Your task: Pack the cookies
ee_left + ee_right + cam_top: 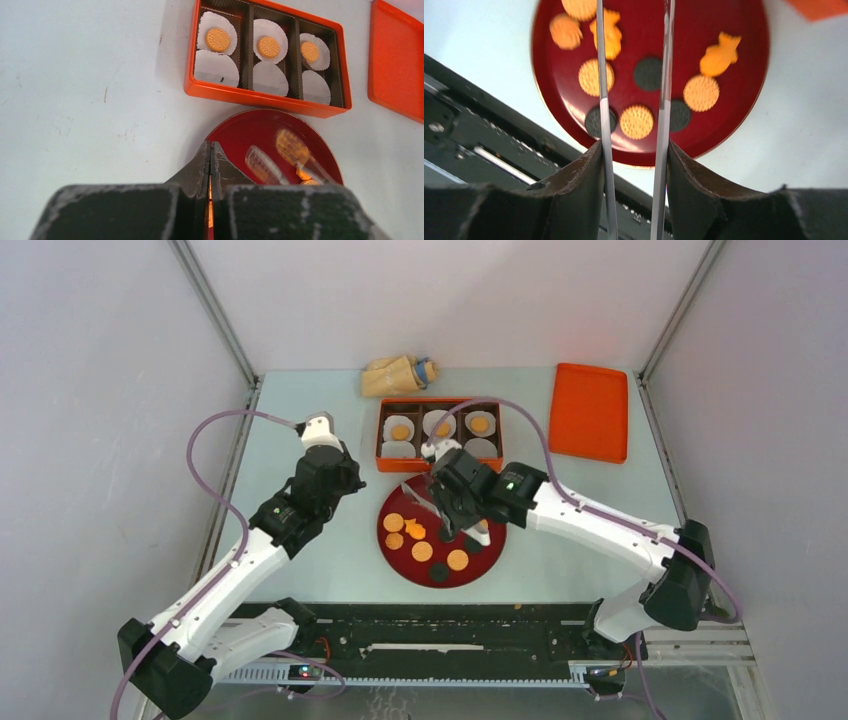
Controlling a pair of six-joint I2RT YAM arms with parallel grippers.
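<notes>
Several orange-tan round cookies (422,551) lie on a red plate (400,575), with two brighter fish-shaped ones (720,54) and several dark discs (648,73). My right gripper (455,502) hovers over the plate and is shut on clear tongs (602,100), whose two arms stand apart above the cookies (637,121). The tong tips (262,165) look empty. My left gripper (210,147) is shut and empty at the plate's left edge (345,480). The orange box (380,435) behind the plate holds six white liners. The three back liners each hold a cookie (217,40).
An orange lid (590,410) lies at the back right and also shows in the left wrist view (397,60). A tan wrapped bundle (398,375) sits behind the box. The black rail (450,625) runs along the near table edge.
</notes>
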